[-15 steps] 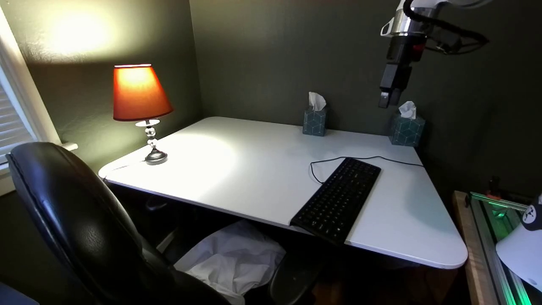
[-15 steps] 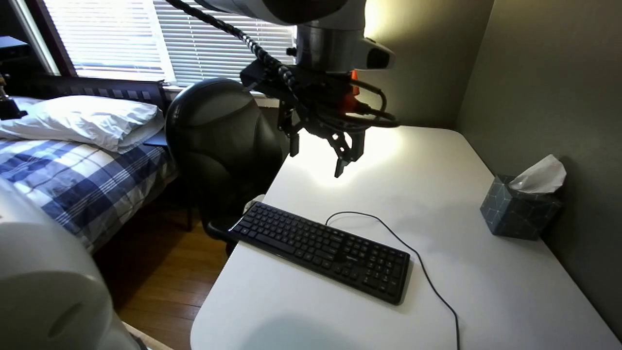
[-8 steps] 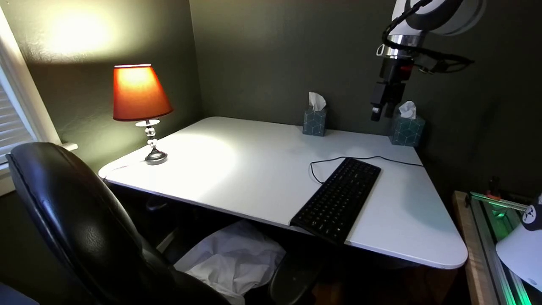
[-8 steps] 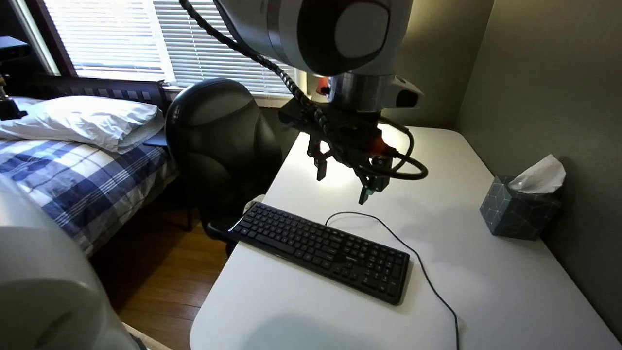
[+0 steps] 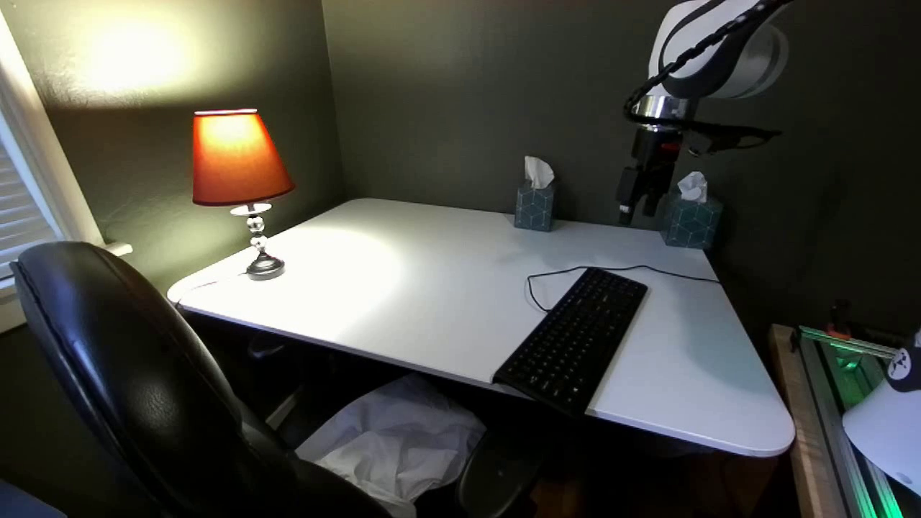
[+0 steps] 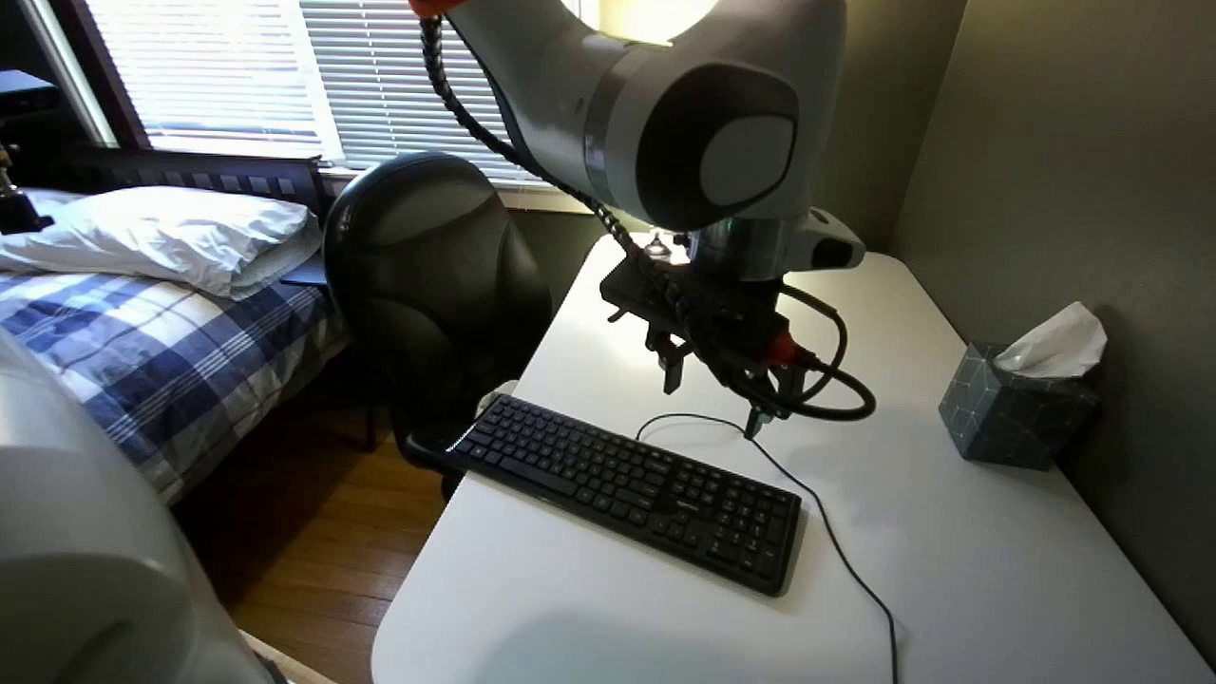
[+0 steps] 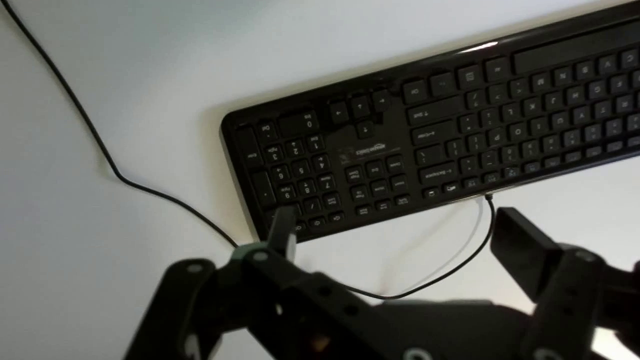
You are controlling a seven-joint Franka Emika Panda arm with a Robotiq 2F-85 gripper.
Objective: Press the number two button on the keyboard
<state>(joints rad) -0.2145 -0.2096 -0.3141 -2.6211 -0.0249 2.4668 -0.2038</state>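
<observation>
The long black keyboard (image 5: pixel 575 338) lies on the white desk with one end past the desk's edge. It also shows in an exterior view (image 6: pixel 627 494) and, upside down, in the wrist view (image 7: pixel 370 145). The number pad's two key (image 7: pixel 295 149) shows in the wrist view; the top row's two key is out of that frame. The thin black cable (image 7: pixel 435 282) leaves the keyboard's back edge. My gripper (image 7: pixel 395 222) is open and empty, above the desk behind the keyboard. In both exterior views, the gripper (image 5: pixel 638 214) (image 6: pixel 712 407) points down, apart from the keys.
The white desk (image 5: pixel 432 288) carries two tissue boxes (image 5: pixel 534 210) (image 5: pixel 692 224) by the back wall and a red lamp (image 5: pixel 241 162) at its far end. A black chair (image 6: pixel 432 313) stands at the desk's front edge.
My gripper has moved down, rightwards in an exterior view and slightly leftwards in another, closer to the desk. It stays open. The keyboard has not moved.
</observation>
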